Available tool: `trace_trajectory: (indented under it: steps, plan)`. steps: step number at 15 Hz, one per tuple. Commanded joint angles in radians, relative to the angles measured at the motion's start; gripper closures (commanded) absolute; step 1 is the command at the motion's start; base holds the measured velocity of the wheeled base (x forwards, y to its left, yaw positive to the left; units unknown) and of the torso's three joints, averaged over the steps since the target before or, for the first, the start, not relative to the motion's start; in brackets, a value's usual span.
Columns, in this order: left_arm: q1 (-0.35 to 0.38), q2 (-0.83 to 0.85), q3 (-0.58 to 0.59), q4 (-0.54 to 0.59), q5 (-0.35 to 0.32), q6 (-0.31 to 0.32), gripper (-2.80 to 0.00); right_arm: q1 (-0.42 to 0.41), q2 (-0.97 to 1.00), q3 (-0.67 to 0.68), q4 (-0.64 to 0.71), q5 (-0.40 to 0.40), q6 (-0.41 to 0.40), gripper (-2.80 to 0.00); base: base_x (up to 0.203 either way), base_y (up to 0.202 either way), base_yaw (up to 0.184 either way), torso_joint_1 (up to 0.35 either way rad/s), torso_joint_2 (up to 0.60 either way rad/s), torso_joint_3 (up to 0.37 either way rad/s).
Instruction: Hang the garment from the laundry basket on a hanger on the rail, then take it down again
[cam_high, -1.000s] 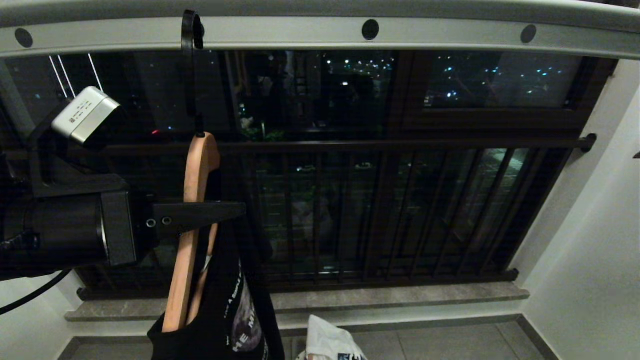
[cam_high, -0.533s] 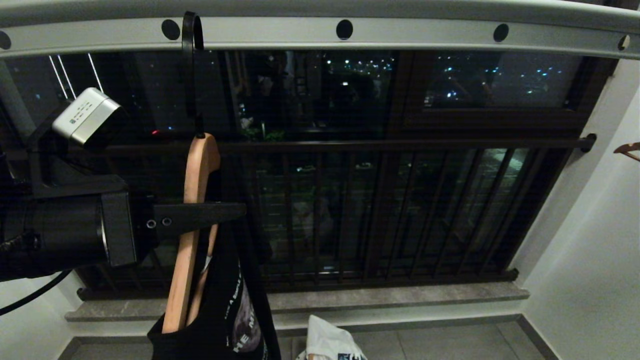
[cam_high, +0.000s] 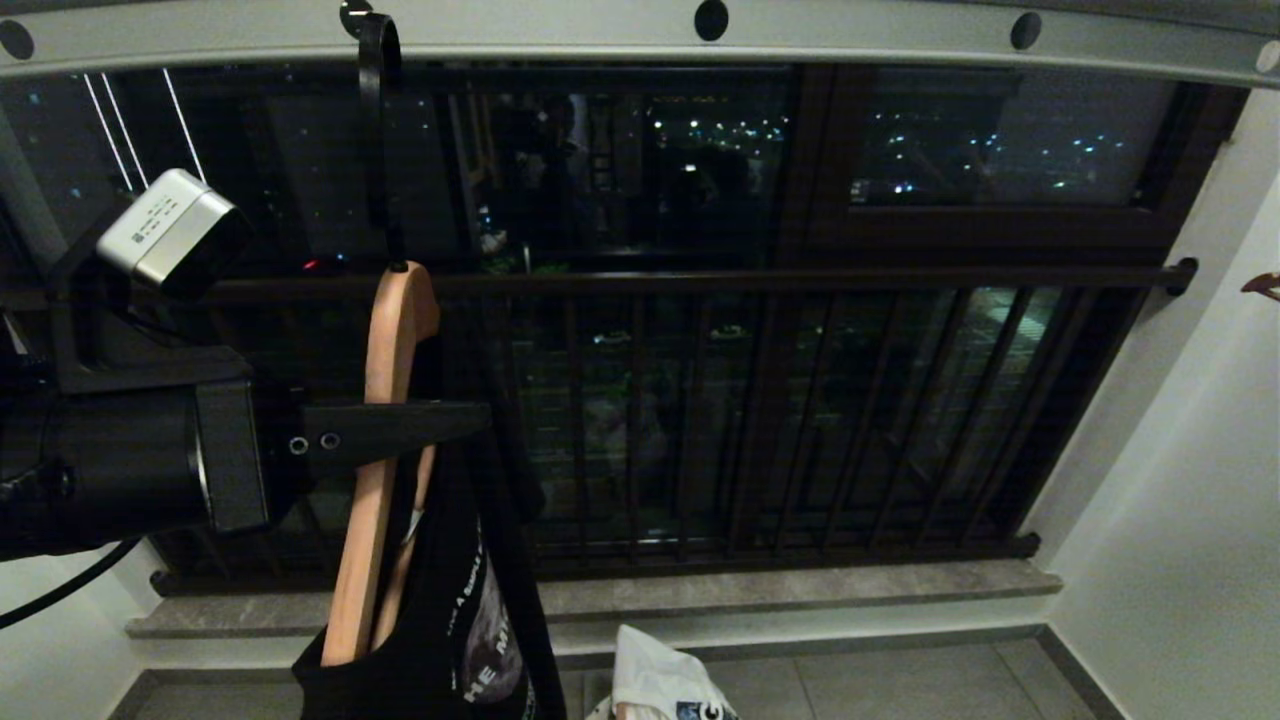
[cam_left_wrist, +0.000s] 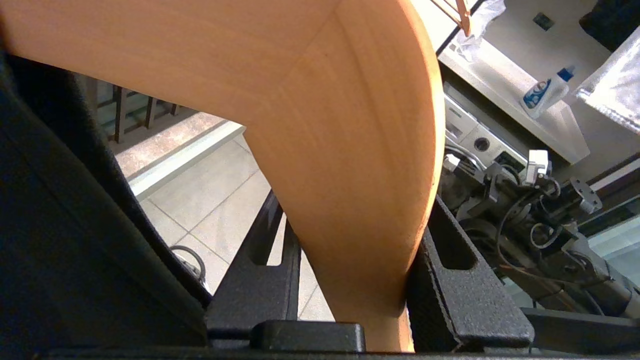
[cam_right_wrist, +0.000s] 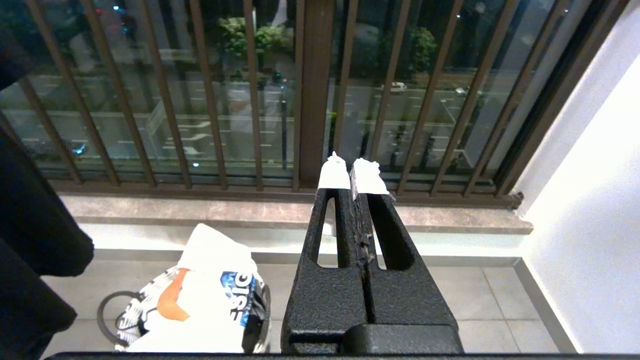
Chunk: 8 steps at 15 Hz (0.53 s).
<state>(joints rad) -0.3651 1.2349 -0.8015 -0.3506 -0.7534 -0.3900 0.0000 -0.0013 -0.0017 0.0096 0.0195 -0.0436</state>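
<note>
The pale grey rail (cam_high: 560, 38) runs across the top of the head view. A black hook (cam_high: 377, 140) reaches up to it and carries a wooden hanger (cam_high: 385, 370) with a black printed garment (cam_high: 470, 640) on it. My left gripper (cam_high: 440, 432) comes in from the left and is shut on the hanger's upper arm. In the left wrist view the hanger (cam_left_wrist: 325, 125) fills the space between the fingers (cam_left_wrist: 450, 260). My right gripper (cam_right_wrist: 354, 175) is shut with nothing in it, pointing at the window bars. The laundry basket (cam_right_wrist: 131, 316) stands on the floor below with white cloth in it.
Dark brown window bars (cam_high: 800, 420) and a stone sill (cam_high: 800, 590) lie behind the hanger. A white wall (cam_high: 1180, 520) closes the right side, where another hanger's tip (cam_high: 1262, 286) pokes in. A detergent bottle (cam_left_wrist: 542, 92) stands on a counter behind me.
The whole head view has shifted: the rail now sits higher in the picture and its holes have slid a little left. My left gripper keeps its grip on the hanger.
</note>
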Motion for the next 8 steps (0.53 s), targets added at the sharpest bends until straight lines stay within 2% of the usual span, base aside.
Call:
trace_trajectory:
  steps: [1, 8]
  plan:
    - [0.0, -0.005, -0.002, -0.002, -0.004, -0.003, 0.0, 0.0, 0.001, 0.0, 0.0, 0.0, 0.0, 0.0, 0.0, 0.0, 0.0, -0.134, 0.3, 0.168]
    - [0.0, -0.006, -0.025, -0.003, -0.004, -0.003, 0.0, 0.0, 0.001, 0.0, 0.0, 0.0, 0.001, 0.0, 0.0, 0.0, 0.0, -0.139, 0.31, 0.167]
